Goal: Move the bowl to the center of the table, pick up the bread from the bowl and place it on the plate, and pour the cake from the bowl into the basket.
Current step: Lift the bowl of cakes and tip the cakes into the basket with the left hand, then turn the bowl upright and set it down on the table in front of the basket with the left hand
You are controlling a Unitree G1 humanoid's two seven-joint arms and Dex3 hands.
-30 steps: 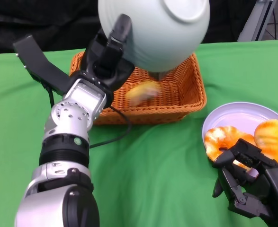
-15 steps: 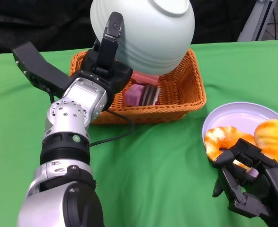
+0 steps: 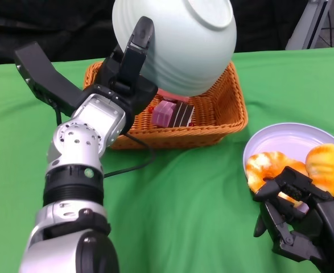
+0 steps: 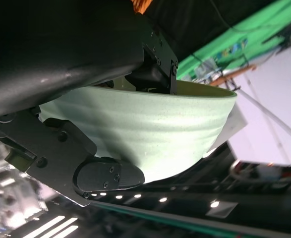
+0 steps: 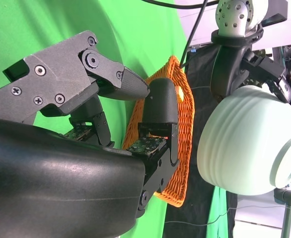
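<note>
My left hand (image 3: 127, 68) grips the pale green bowl (image 3: 178, 42) by its rim and holds it tipped nearly upside down above the orange wicker basket (image 3: 223, 122). The bowl also shows in the left wrist view (image 4: 155, 129) and the right wrist view (image 5: 249, 144). A pink and brown cake piece (image 3: 172, 112) lies inside the basket under the bowl. Two pieces of bread (image 3: 266, 168) lie on the lilac plate (image 3: 295, 136) at the right. My right hand (image 3: 300, 219) hovers at the plate's near edge, fingers curled and holding nothing.
Green cloth (image 3: 189, 205) covers the table. A black cable (image 3: 135, 165) runs from my left forearm across the cloth in front of the basket. Dark background lies beyond the table's far edge.
A yellow blurred piece fell from the bowl a second ago; now the pink and brown cake lies still in the basket. The bowl has shifted slightly. My right hand stays put.
</note>
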